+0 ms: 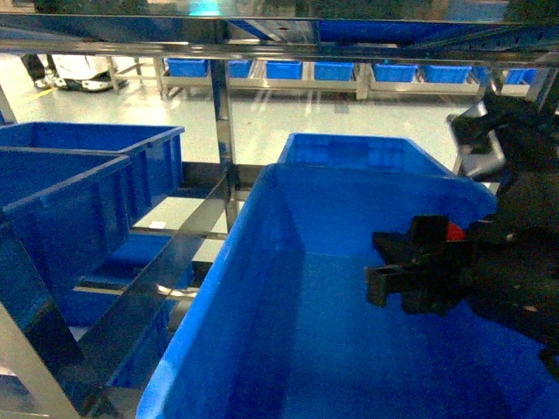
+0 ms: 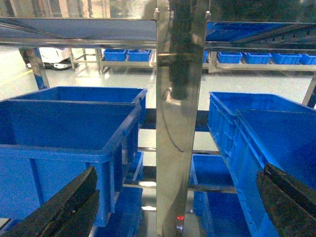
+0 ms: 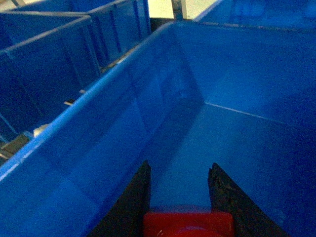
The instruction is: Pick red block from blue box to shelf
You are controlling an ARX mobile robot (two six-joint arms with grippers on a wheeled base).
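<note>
Steel shelf [image 2: 180, 123] of smooth blue plastic bins; over the near bin [image 1: 262, 288], the right gripper [image 3: 180, 197] clamps the red block [image 3: 187, 224]. Left gripper [image 2: 173, 207] gapes, empty.

We see the right gripper [image 1: 382, 278] as blocky matte black, with tapered black fingers [image 3: 224, 195]. The left gripper's [image 2: 173, 207] fingers [image 2: 59, 207] are black, rough-textured and ridged.
</note>
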